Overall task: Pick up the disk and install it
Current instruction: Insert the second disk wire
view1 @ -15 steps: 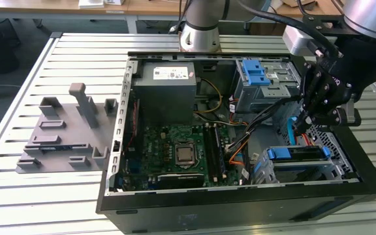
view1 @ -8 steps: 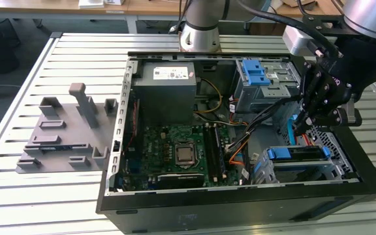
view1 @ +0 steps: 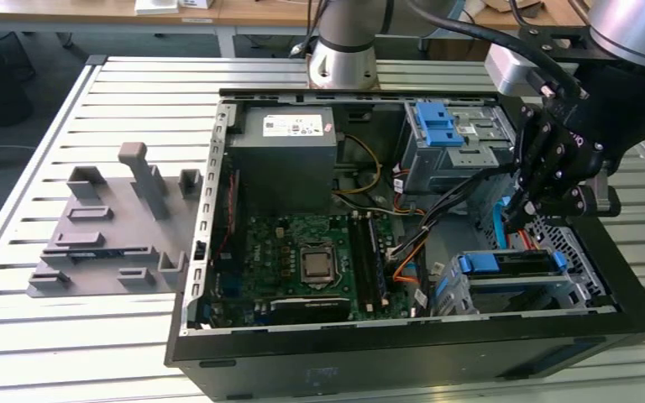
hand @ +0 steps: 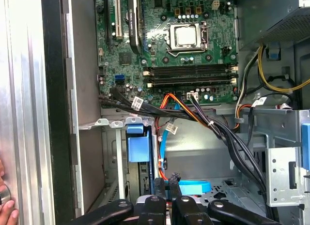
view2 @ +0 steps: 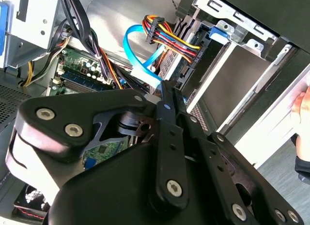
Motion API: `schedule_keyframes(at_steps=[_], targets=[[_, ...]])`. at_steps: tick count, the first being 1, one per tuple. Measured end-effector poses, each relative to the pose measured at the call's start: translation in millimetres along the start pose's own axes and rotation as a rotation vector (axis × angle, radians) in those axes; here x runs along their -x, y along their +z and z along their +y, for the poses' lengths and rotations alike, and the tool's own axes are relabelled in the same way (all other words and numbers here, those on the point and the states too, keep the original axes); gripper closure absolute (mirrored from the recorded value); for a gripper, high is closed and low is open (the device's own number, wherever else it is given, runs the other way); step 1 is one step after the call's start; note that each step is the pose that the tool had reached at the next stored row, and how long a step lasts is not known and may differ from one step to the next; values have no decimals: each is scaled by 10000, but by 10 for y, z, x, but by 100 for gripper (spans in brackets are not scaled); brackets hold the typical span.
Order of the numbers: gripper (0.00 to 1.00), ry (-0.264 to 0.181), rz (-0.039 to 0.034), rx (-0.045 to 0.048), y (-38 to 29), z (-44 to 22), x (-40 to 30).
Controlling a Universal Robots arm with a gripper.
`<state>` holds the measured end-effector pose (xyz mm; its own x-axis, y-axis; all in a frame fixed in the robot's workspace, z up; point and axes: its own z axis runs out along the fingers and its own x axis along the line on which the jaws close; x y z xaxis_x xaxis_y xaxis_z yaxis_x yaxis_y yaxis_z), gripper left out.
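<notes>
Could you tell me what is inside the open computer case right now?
Inside the case: motherboard, grey power supply, blue-latched drive cage, cables. The pincer hangs there; what it holds is covered.

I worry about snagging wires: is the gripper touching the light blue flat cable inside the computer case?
Cannot tell. In the second wrist view the gripper ends right at the light blue flat cable, with neither gap nor contact plain.
</notes>
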<state>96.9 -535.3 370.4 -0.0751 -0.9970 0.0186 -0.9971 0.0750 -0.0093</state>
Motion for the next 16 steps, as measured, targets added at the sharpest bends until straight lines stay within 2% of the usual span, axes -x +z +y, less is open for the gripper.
schedule_keyframes(at_steps=[3,4,5,6,13,15,16], targets=[[81,0,3,0,1,0,0],[76,-1,4,0,2,0,0],[76,0,5,0,2,0,0],[69,0,8,-1,3,0,0],[69,0,49,-4,16,0,0],[71,-1,56,-4,23,0,0],[77,0,57,-4,26,0,0]])
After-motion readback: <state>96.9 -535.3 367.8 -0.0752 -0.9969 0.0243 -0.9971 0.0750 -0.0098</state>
